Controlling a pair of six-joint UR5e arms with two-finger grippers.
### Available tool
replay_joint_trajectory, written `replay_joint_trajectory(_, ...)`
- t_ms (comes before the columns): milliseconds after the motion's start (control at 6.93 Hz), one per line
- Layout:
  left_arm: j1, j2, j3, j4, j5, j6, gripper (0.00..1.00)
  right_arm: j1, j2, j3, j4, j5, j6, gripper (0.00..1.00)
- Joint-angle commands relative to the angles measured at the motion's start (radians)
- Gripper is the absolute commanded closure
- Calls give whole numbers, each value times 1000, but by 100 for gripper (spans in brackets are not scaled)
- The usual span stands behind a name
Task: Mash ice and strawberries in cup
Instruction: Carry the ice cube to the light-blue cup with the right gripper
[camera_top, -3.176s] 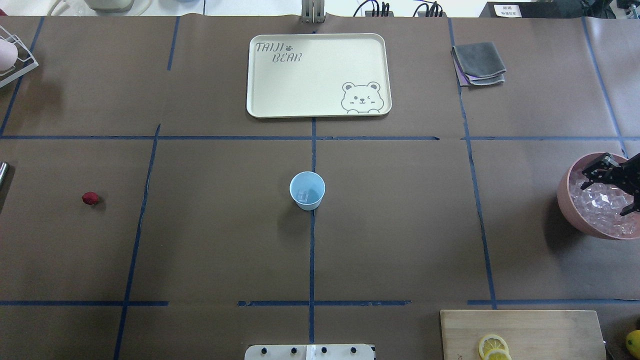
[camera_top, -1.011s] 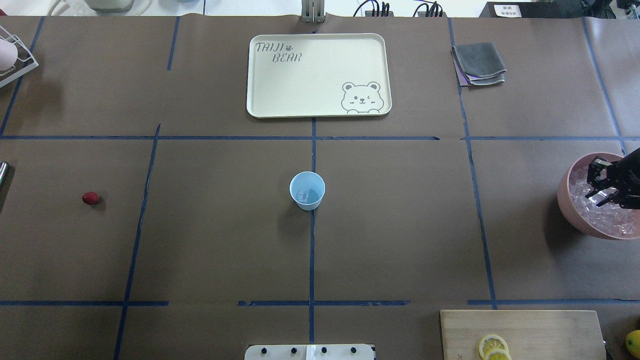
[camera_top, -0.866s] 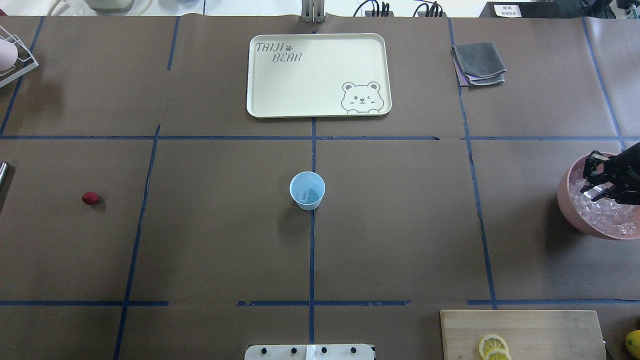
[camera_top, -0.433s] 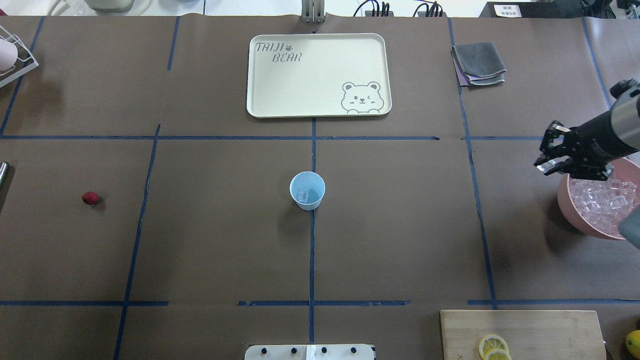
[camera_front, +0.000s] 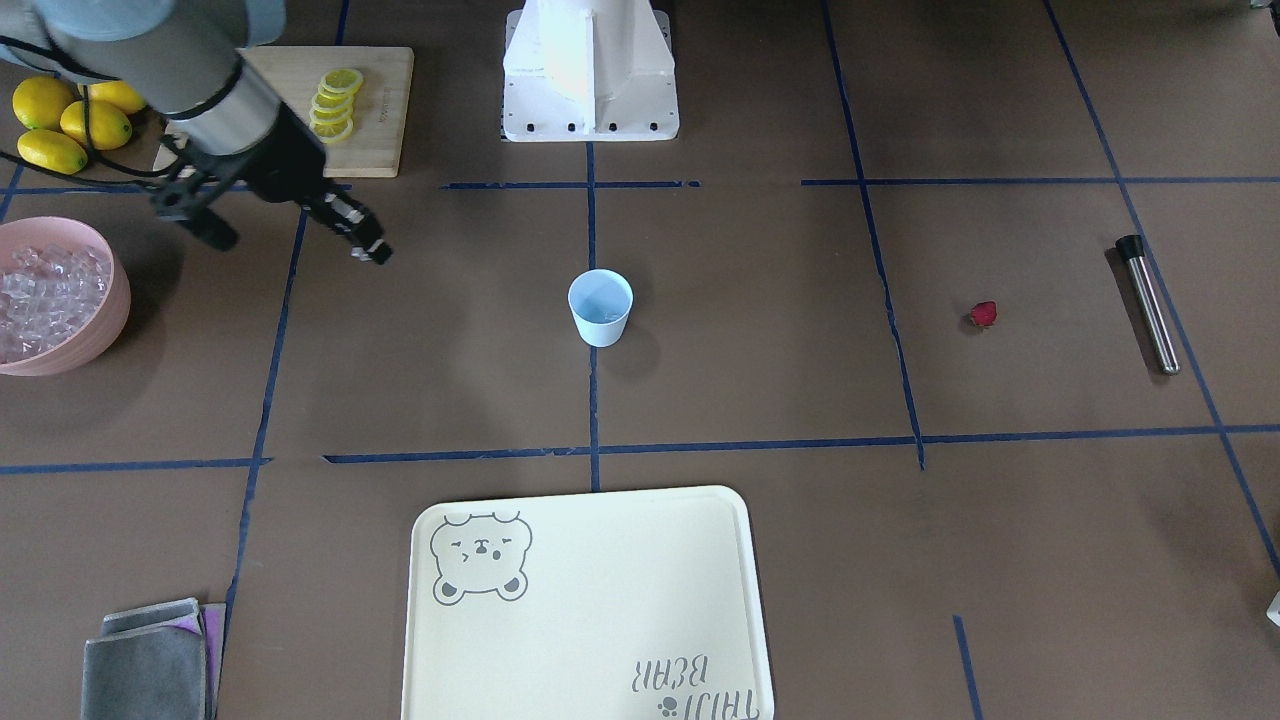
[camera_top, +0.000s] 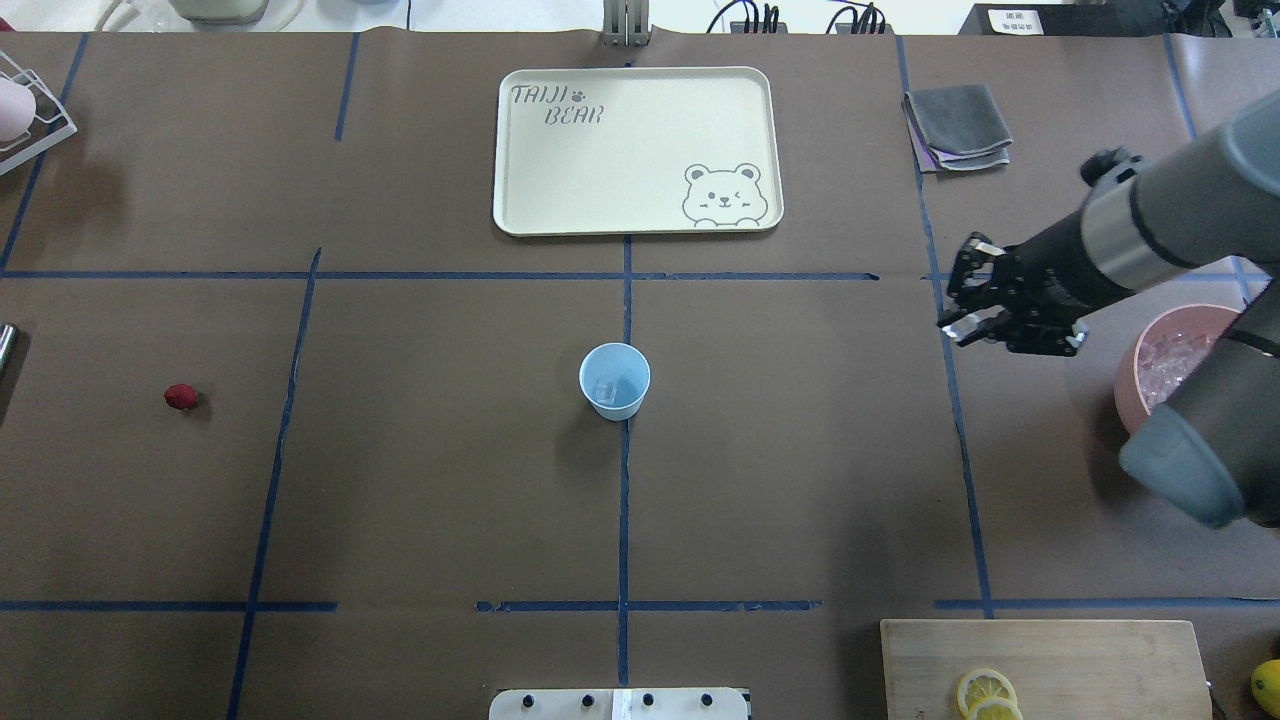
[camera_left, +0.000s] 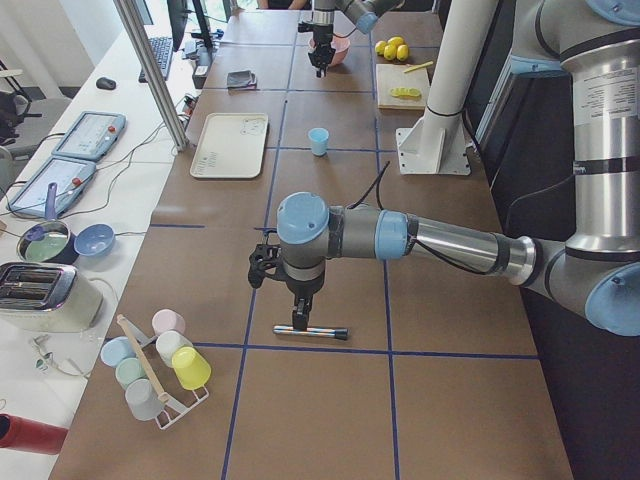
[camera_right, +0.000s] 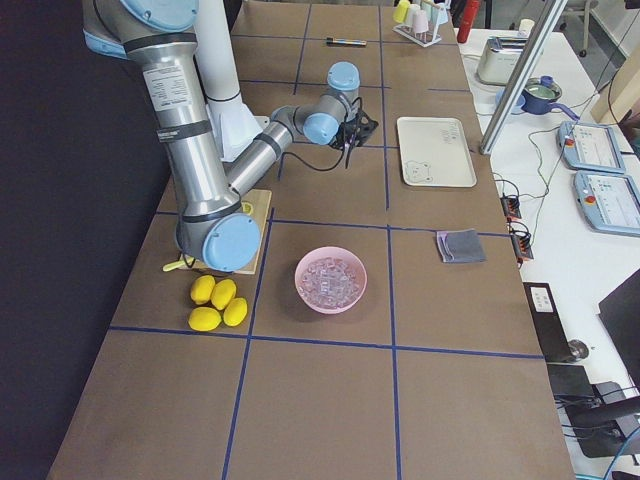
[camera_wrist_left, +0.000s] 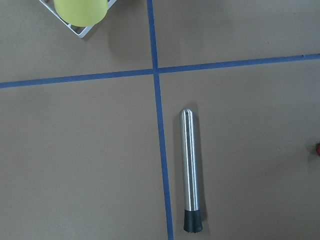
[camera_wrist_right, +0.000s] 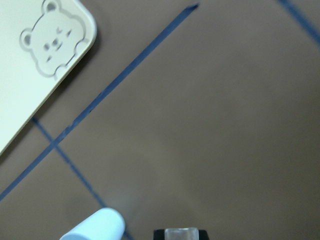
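- The right pincer (camera_top: 962, 292) hangs above the table between the pink bowl (camera_top: 1132, 385) and the cup (camera_top: 614, 380), nearer the bowl.
- Its fingers are drawn in on a single clear ice cube (camera_wrist_right: 181, 233). The right wrist view shows the cube clamped between the dark fingertips.
- The cup stands upright at the middle of the table, on a blue tape line. Another clear cube (camera_top: 605, 391) lies in its bottom.
- The bowl sits at the robot's right end of the table, heaped with ice (camera_front: 45, 295).
- The strawberry (camera_top: 181, 397) lies on the bare table on the robot's left side, well apart from the cup.
- A metal rod (camera_front: 1147, 302) with a black tip lies farther out on that side, beyond the strawberry.
- The left pincer (camera_left: 298, 316) hangs high above that rod. It shows only in the side view, so I cannot tell how far apart its fingers are.
- A cream tray (camera_top: 600, 160) with a bear print lies on the far side of the cup from the robot.
- A folded grey cloth (camera_top: 957, 125) lies to the tray's right.
- A wooden board (camera_top: 1060, 655) with lemon slices (camera_top: 986, 693) is close to the robot's base.
- Whole lemons (camera_front: 62, 122) lie beside the board.
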Motion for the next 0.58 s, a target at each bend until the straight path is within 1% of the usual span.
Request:
replay_joint_trajectory(0,0,1,4,0,1,1,0,-150,247,-138,2,-156,107,98)
replay_joint_trajectory(144,-1,1,3,0,1,1,0,-161,301,-212,2,-163,105,98)
replay_joint_trajectory(433,0,1,0,2,1,1,0,-174,307,-273,5,-198,92,97)
